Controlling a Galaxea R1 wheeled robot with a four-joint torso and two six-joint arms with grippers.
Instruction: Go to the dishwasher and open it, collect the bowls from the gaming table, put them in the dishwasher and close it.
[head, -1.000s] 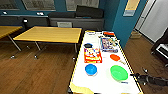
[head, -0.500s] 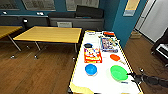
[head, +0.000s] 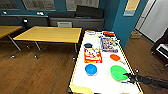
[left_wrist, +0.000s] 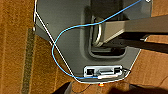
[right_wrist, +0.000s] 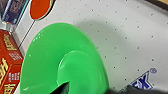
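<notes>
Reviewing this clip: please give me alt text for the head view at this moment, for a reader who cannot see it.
The robot's right gripper reaches the rim of a round light green plastic bowl on a long white-topped gaming table. A smaller bright blue bowl and a red flat box sit nearby; yellow-topped tables stand to the left on wood floor.

Your head view looks forward and down from high up, along the white-topped gaming table (head: 105, 82) toward the far blue wall (head: 110, 15). Your right wrist view sits very close above that tabletop, facing down on the green bowl (right_wrist: 65, 62), which the head view shares at the near right (head: 118, 72). Your left wrist view faces down at the robot's grey base (left_wrist: 75, 37) and the wooden floor (left_wrist: 15, 50).
</notes>
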